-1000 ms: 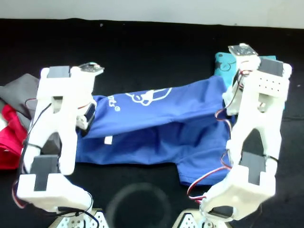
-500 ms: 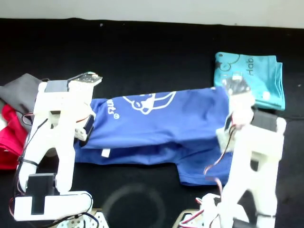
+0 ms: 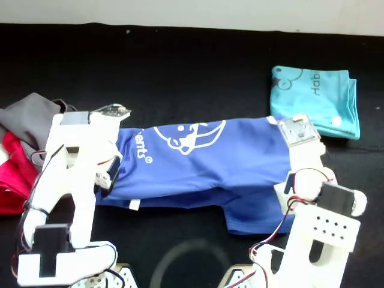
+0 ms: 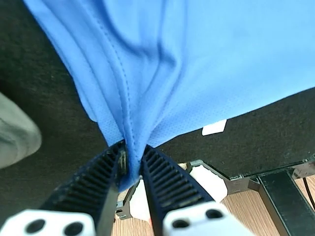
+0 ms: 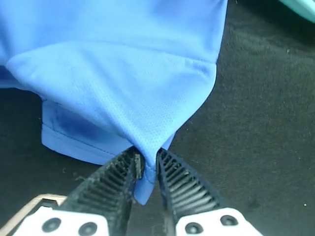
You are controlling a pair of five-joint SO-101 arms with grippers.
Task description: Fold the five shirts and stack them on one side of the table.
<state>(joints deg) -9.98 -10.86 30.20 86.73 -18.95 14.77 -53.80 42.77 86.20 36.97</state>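
In the high view the blue shirt (image 3: 198, 156) lies across the middle of the frame on the black table (image 3: 180, 66), its top layer lying partly over the lower one. A folded teal shirt (image 3: 315, 102) sits at the upper right, and a grey shirt (image 3: 27, 117) and a red shirt (image 3: 12, 174) are heaped at the left edge. You look midway through a lengthwise fold, so bring both ends toward the lower hem at one pace and keep the cloth taut between the arms. In the left wrist view, the left claw (image 4: 132, 152) at lower centre is closed tight on a bunched edge; hold on until the edges line up. In the right wrist view, the right claw (image 5: 146, 160) at lower centre likewise pinches a corner; lay it flat before letting go.
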